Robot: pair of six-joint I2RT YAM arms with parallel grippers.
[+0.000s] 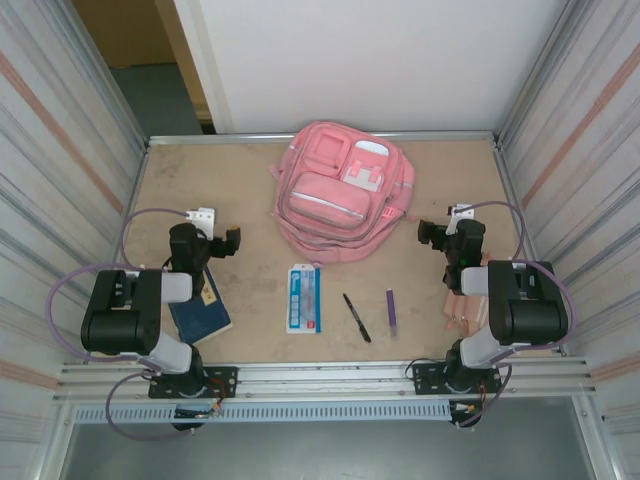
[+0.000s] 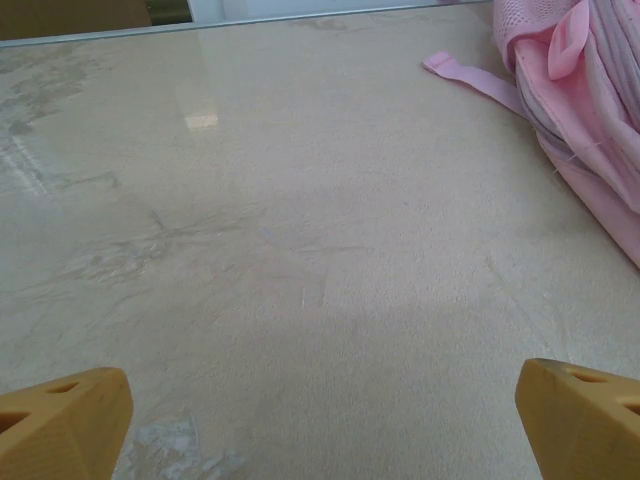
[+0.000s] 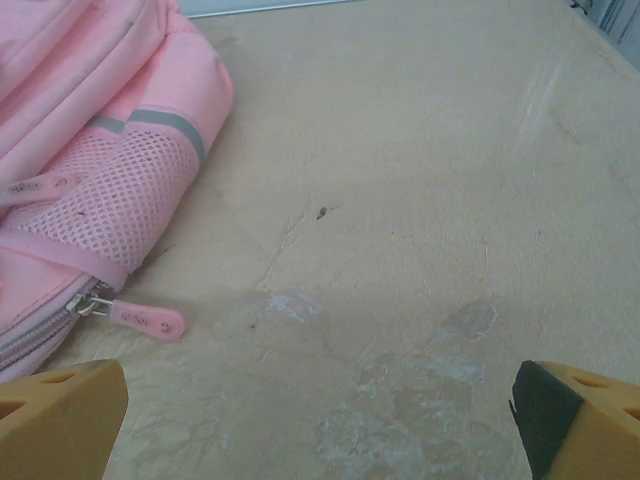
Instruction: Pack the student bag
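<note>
Pink student bag (image 1: 343,190) untouched | left tool (image 2: 320,425) wide open, empty | right tool (image 3: 318,420) wide open, empty

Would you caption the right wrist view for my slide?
Open jaws above beige tabletop; pink fabric backpack lies at left.

Book (image 1: 205,318), packet (image 1: 304,298), black pen (image 1: 357,317) and purple pen (image 1: 391,310) line the table (image 1: 255,312)
</note>
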